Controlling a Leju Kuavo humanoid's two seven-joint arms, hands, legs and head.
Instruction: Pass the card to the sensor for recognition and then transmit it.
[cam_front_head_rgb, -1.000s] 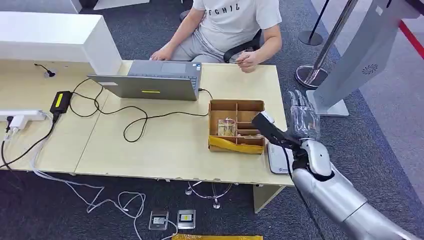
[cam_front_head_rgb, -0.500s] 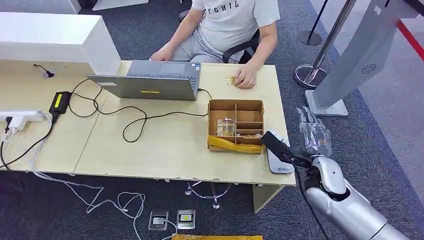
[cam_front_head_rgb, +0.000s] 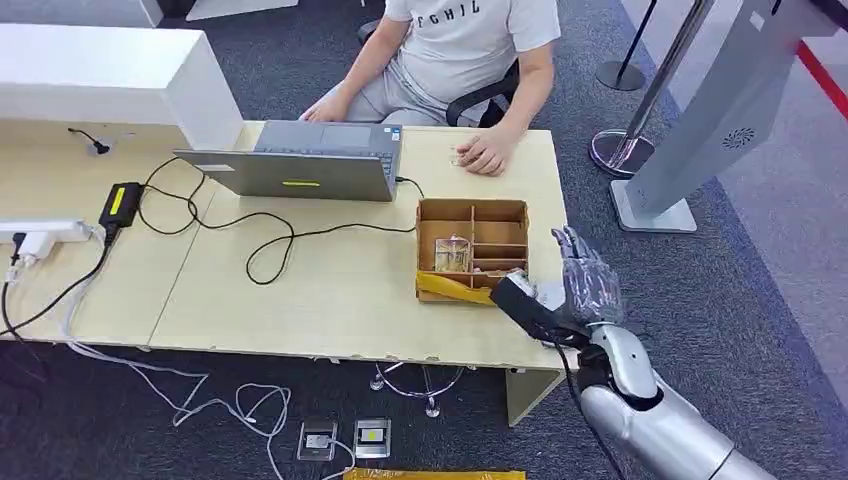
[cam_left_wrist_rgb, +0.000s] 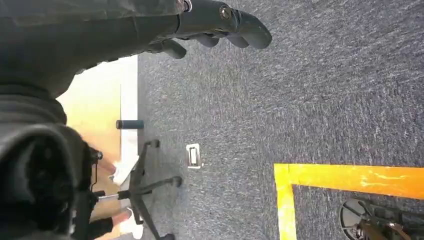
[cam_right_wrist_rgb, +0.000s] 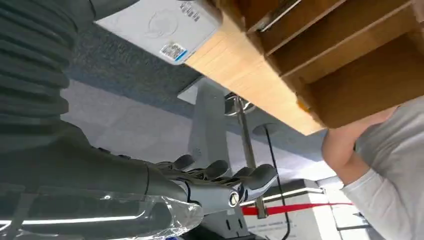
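Right hand (cam_front_head_rgb: 585, 280): my hand is open, fingers spread and holding nothing, at the desk's near right corner. Half a second ago it hung off the desk edge, further toward 3 o'clock; it has since swung back in over the corner.
Left hand (cam_left_wrist_rgb: 220, 22): in my left wrist view it hangs over dark carpet, fingers open and extended, nothing in them.
Card (cam_front_head_rgb: 460, 159): a small pale card lies flat on the desk at the far side, at 12 o'clock from the wooden box, just beside the person's hand. I cannot tell whether the fingers touch it.
Person's hand (cam_front_head_rgb: 487, 154): rests on the desk by the card, much as half a second ago.
Sensor (cam_right_wrist_rgb: 160, 25): the flat white reader sits at the desk's near right corner. In my head view my hand and wrist camera cover nearly all of it; my right wrist view shows its face and a sticker.
Wooden box (cam_front_head_rgb: 472, 250): divided tray at 9 o'clock from my right hand, yellow tape on its near wall. What its narrow slots hold is too small to make out.
Laptop (cam_front_head_rgb: 300, 165): unmoved, at 10 o'clock from the box.
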